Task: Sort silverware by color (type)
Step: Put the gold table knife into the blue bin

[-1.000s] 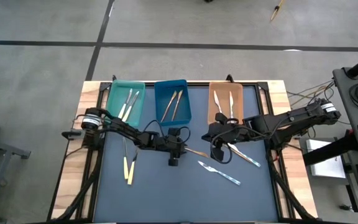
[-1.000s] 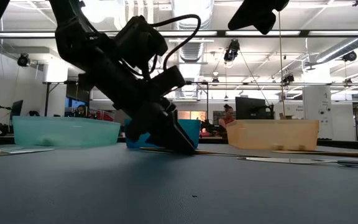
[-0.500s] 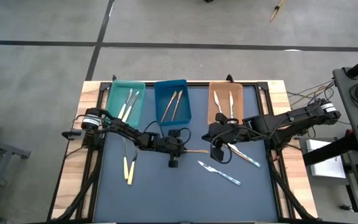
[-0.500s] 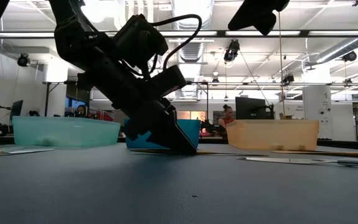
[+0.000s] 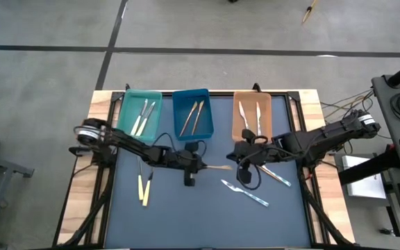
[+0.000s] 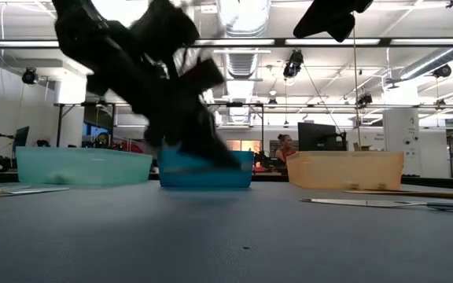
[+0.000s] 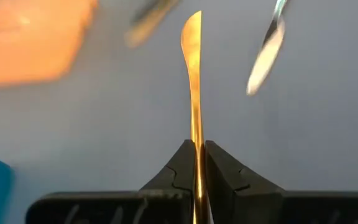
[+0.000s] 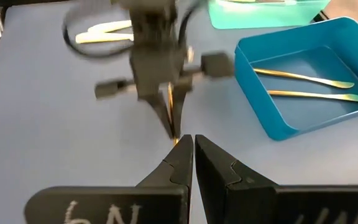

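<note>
My left gripper (image 5: 200,167) sits mid-table, below the blue tray (image 5: 192,111), shut on a gold-coloured metal knife (image 5: 218,167). The left wrist view shows the flat of this knife's blade, sticking out ahead of the fingers. In the low view the left gripper (image 6: 207,149) is blurred and off the mat. My right gripper (image 5: 237,162) is shut just right of the knife's free end. In the right wrist view the right gripper (image 8: 193,146) points at the left one. Other silverware lies in the trays and on the mat. My left gripper pinches the gold-coloured knife's handle end (image 7: 197,155) between its two fingers, which lie along the knife. It comes from the table's left, slanting down. The blade (image 7: 192,37) points toward the table's right. My right gripper's tips lie close to the blade's end (image 8: 176,140); whether they touch cannot be told.
A teal tray (image 5: 142,111) holds cream-handled pieces, the blue tray holds two gold-coloured ones, and an orange tray (image 5: 253,114) holds two silver ones. On the mat lie two cream-yellow pieces (image 5: 144,186), a silver knife (image 5: 245,192) and another piece (image 5: 276,176).
My left gripper has risen from the mat, where its tips rested a second ago, carrying the gold-coloured knife's handle end up with it. It is still moving and shows blurred in the low view.
</note>
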